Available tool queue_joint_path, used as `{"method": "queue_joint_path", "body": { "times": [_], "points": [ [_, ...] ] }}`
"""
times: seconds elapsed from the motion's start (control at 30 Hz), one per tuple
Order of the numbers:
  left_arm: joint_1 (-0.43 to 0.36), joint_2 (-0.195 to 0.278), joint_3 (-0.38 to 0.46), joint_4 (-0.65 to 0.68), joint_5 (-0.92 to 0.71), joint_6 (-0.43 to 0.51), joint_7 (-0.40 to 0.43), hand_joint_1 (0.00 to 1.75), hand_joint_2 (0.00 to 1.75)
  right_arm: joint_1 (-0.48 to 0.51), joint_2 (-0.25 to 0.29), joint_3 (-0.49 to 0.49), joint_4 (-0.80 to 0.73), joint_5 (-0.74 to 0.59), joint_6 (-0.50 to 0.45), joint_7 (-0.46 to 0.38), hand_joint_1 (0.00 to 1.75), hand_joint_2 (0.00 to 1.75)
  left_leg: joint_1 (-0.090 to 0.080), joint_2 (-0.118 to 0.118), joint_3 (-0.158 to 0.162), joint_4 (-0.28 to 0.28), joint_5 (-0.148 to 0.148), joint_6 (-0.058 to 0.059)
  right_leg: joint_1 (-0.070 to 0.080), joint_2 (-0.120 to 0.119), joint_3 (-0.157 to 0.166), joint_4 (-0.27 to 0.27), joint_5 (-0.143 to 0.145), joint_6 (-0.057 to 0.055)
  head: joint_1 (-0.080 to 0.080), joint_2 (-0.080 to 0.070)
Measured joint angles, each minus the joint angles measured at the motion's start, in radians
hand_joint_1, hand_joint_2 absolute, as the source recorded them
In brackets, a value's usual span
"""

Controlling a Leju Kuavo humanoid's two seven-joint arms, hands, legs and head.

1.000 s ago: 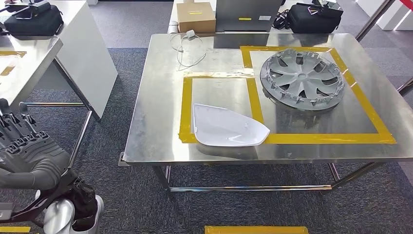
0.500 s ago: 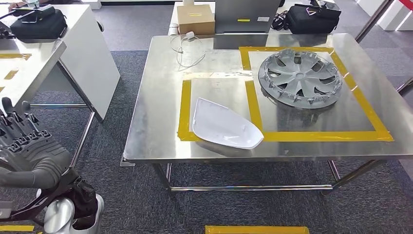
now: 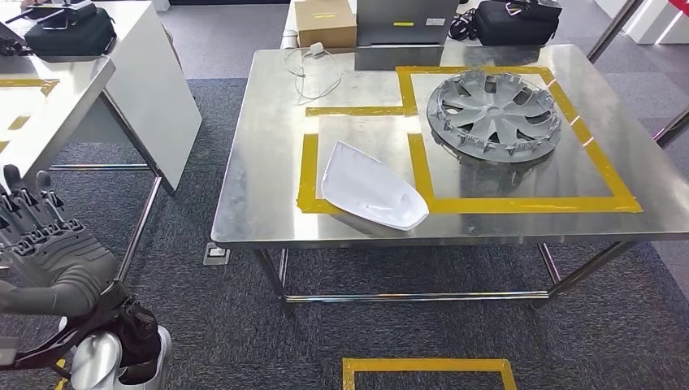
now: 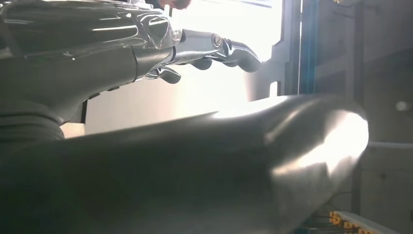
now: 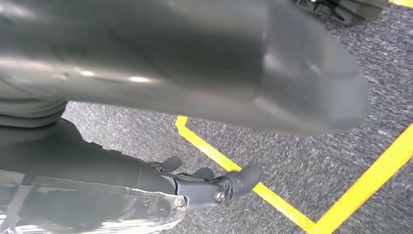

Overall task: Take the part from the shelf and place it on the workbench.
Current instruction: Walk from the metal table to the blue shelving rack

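On workbench [image 3: 244,195] near front edge: white part [image 3: 370,195] | hubcap [image 3: 497,106] well apart

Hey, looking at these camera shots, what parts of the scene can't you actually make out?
- Left wrist view: a blurred grey thumb up close hides most of the scene; glare washes out the rest.
- Right wrist view: the thumb hides much of the carpet and floor tape.
- Head view: the black bag and cardboard box are cut off by the top edge.
- White part: its underside is hidden.
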Motion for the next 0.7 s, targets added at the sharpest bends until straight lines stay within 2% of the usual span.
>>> {"method": "queue_joint_path", "body": {
  "times": [0.07,0.1,0.13,0.17,0.2,0.23,0.27,0.3,0.33,0.37,0.4,0.43,0.47,0.5,0.57,0.6,0.63,0.7],
  "points": [
    [0.0,0.0,0.001,0.001,0.003,0.0,0.0,0.0,0.0,0.001,0.0,-0.002,0.0,0.0,-0.001,0.0,0.0,0.0,-0.002,0.0,-0.013,0.005,0.016,0.018,-0.004,0.0,-0.002,-0.004,0.01,0.014,0.0,0.0],
    [-0.001,-0.001,0.001,0.002,0.004,0.0,0.0,0.0,0.0,0.002,0.0,-0.002,0.0,0.0,-0.001,0.0,0.0,0.0,-0.002,0.002,-0.022,0.005,0.026,0.028,-0.005,0.001,-0.008,0.005,-0.005,0.018,0.001,0.0],
    [-0.001,-0.002,0.001,0.003,0.005,0.0,0.0,0.0,0.0,0.003,0.0,-0.002,0.0,0.0,-0.001,0.0,0.0,0.0,0.0,0.004,-0.033,0.003,0.037,0.037,-0.005,0.001,-0.02,0.033,-0.037,0.02,0.004,0.0],
    [-0.002,-0.003,0.001,0.003,0.005,0.0,0.0,0.0,0.0,0.003,0.0,-0.003,0.0,0.0,-0.001,0.0,0.0,0.0,0.0,0.006,-0.047,0.002,0.048,0.045,-0.004,0.002,-0.037,0.084,-0.088,0.021,0.007,0.0],
    [-0.001,-0.004,0.001,0.004,0.006,-0.001,0.0,0.0,0.0,0.004,-0.001,-0.003,0.0,0.0,-0.001,0.0,0.0,0.0,-0.002,0.007,-0.061,0.002,0.059,0.049,-0.002,0.002,-0.057,0.153,-0.144,0.021,0.009,0.0],
    [0.0,-0.005,0.001,0.006,0.006,-0.001,0.0,0.0,0.0,0.004,-0.001,-0.003,0.0,0.0,-0.002,0.0,0.0,0.0,-0.004,0.008,-0.075,0.003,0.07,0.052,0.0,0.002,-0.074,0.226,-0.187,0.021,0.011,0.0],
    [0.001,-0.005,0.001,0.007,0.006,-0.001,0.0,0.0,0.0,0.004,-0.001,-0.003,0.0,0.0,-0.002,-0.001,0.0,0.0,-0.007,0.009,-0.089,0.004,0.082,0.053,0.003,0.002,-0.08,0.283,-0.208,0.02,0.012,0.0],
    [0.003,-0.006,0.002,0.007,0.006,-0.002,0.0,0.0,0.0,0.005,-0.002,-0.004,0.0,0.0,-0.003,-0.001,0.0,0.0,-0.009,0.01,-0.102,0.006,0.093,0.053,0.005,0.002,-0.07,0.31,-0.204,0.017,0.013,0.0],
    [0.005,-0.006,0.002,0.008,0.006,-0.002,0.0,0.0,0.0,0.005,-0.002,-0.004,0.0,-0.001,-0.004,-0.003,0.0,0.0,-0.011,0.01,-0.114,0.009,0.102,0.053,0.007,0.002,-0.04,0.295,-0.182,0.013,0.013,0.0],
    [0.006,-0.006,0.002,0.008,0.006,-0.002,0.0,0.0,0.0,0.005,-0.003,-0.004,0.0,-0.001,-0.006,-0.005,0.0,0.0,-0.012,0.011,-0.126,0.013,0.11,0.052,0.009,0.002,0.01,0.241,-0.156,0.008,0.013,0.0],
    [0.007,-0.006,0.002,0.008,0.006,-0.002,0.0,0.0,0.0,0.005,-0.004,-0.005,0.0,-0.001,-0.007,-0.007,0.0,0.0,-0.014,0.011,-0.137,0.018,0.116,0.05,0.011,0.003,0.069,0.161,-0.144,0.002,0.013,0.0],
    [0.008,-0.006,0.003,0.007,0.005,-0.002,0.0,0.0,0.0,0.004,-0.004,-0.005,0.0,-0.001,-0.008,-0.01,0.0,0.0,-0.016,0.011,-0.145,0.023,0.122,0.046,0.014,0.003,0.125,0.079,-0.144,-0.003,0.012,0.0],
    [0.008,-0.007,0.003,0.007,0.005,-0.003,0.0,0.0,0.0,0.004,-0.005,-0.005,0.0,-0.001,-0.009,-0.011,0.0,0.0,-0.017,0.011,-0.151,0.027,0.128,0.042,0.016,0.003,0.163,0.016,-0.151,-0.007,0.011,0.0],
    [0.009,-0.007,0.003,0.007,0.004,-0.004,0.0,0.0,0.0,0.004,-0.005,-0.005,0.0,-0.001,-0.01,-0.012,0.0,0.0,-0.018,0.011,-0.155,0.029,0.135,0.037,0.018,0.004,0.18,-0.017,-0.16,-0.01,0.01,0.0],
    [0.011,-0.007,0.003,0.007,0.004,-0.009,0.0,0.0,0.0,0.007,-0.004,-0.005,0.0,-0.001,-0.011,-0.013,0.0,0.0,-0.017,0.011,-0.16,0.03,0.147,0.027,0.019,0.002,0.173,-0.026,-0.153,-0.02,0.011,0.0],
    [0.011,-0.007,0.004,0.007,0.004,-0.012,0.0,0.0,0.0,0.007,-0.004,-0.006,0.0,-0.001,-0.011,-0.013,0.0,0.0,-0.015,0.01,-0.166,0.036,0.137,0.021,0.018,0.0,0.166,-0.026,-0.145,-0.027,0.011,0.0],
    [0.012,-0.006,0.004,0.008,0.004,-0.014,0.0,0.0,0.0,0.007,-0.004,-0.006,0.0,-0.002,-0.011,-0.013,0.0,0.0,-0.013,0.009,-0.176,0.056,0.11,0.015,0.016,-0.002,0.156,-0.027,-0.134,-0.033,0.01,0.0],
    [0.012,-0.006,0.004,0.01,0.004,-0.015,0.0,0.0,0.0,0.006,-0.003,-0.008,0.0,-0.003,-0.011,-0.013,0.0,0.0,-0.009,0.009,-0.209,0.155,0.014,0.003,0.014,-0.005,0.131,-0.027,-0.11,-0.041,0.005,0.0]
  ]
}}
